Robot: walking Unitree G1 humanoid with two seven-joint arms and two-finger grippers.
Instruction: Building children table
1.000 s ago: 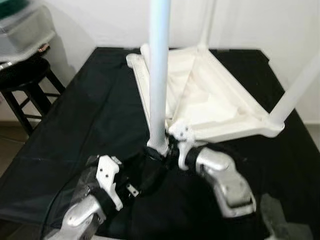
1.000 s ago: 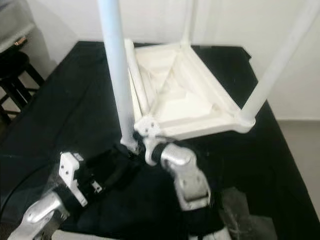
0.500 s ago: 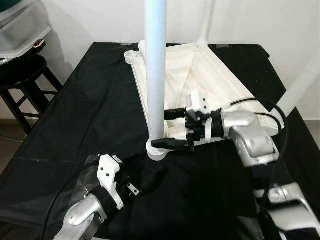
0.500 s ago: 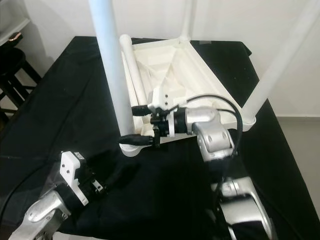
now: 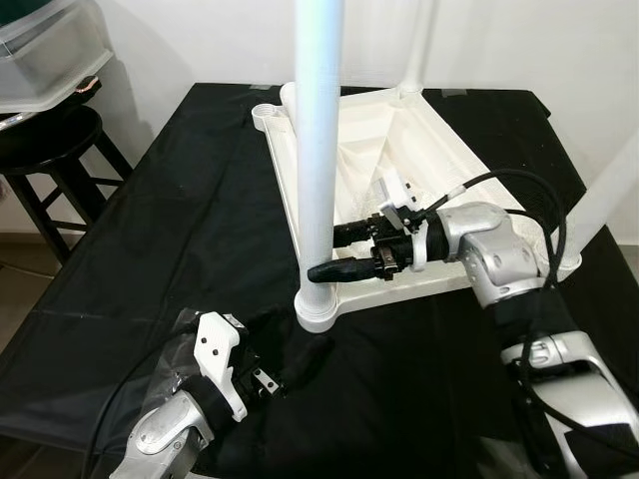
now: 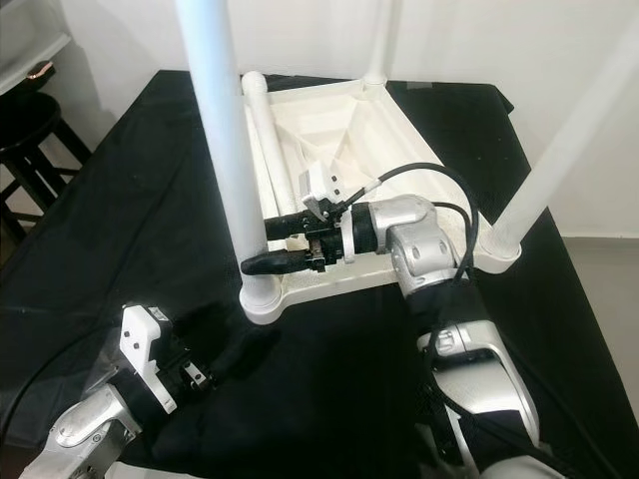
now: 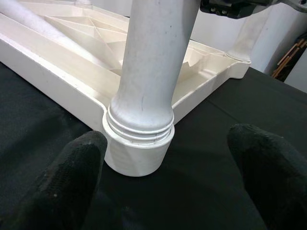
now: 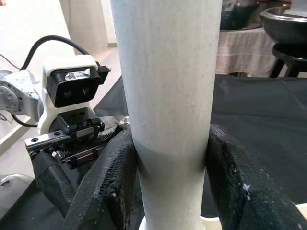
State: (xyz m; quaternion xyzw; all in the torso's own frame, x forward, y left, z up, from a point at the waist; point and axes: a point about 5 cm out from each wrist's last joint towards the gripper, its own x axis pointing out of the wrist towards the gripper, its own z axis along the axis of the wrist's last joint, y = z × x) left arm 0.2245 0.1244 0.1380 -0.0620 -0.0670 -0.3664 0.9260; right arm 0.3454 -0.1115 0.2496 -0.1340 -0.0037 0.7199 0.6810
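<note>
Table (image 5: pixel 399 150), white and upside down, lies on a black cloth (image 5: pixel 170 230), with the left gripper (image 5: pixel 300 364) resting low in front, fingers spread wide, and the right gripper (image 5: pixel 334 254) squeezing the near leg (image 5: pixel 319 150) just above its socket.

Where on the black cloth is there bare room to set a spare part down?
Bare black cloth lies between the upturned tabletop and the stool side. Crowded at the near leg: right tool clamps it, left tool sits just below its socket.
</note>
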